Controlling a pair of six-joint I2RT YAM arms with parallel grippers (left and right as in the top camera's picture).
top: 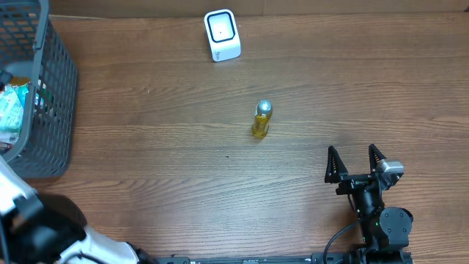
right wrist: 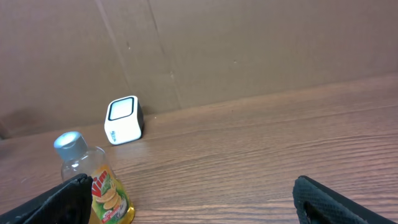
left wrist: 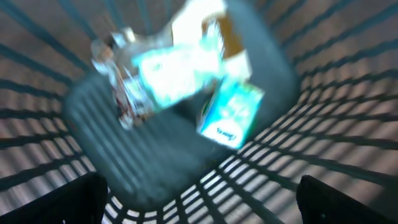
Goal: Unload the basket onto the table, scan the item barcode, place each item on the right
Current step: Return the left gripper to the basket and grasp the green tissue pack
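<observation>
- The right gripper (top: 352, 152) is shown with its jaws spread wide and nothing between them, low on the right side of the table (top: 168, 176).
- The left gripper (left wrist: 202, 202) is likewise seen spread and empty, hung above the grey basket (left wrist: 348, 93). Pale packets (left wrist: 177, 68) and a teal carton (left wrist: 231, 115) are made out, blurred, on the basket's floor.
- The bottle (top: 261, 119), filled with yellow liquid and capped in silver, is stood upright near the middle of the table, apart from both grippers. In the right wrist view it is framed just beside the left-hand finger.
- The white scanner (top: 222, 34) is set at the far edge, beyond the bottle, close to a brown cardboard wall (right wrist: 249, 43).
- The basket is placed at the table's far left.
</observation>
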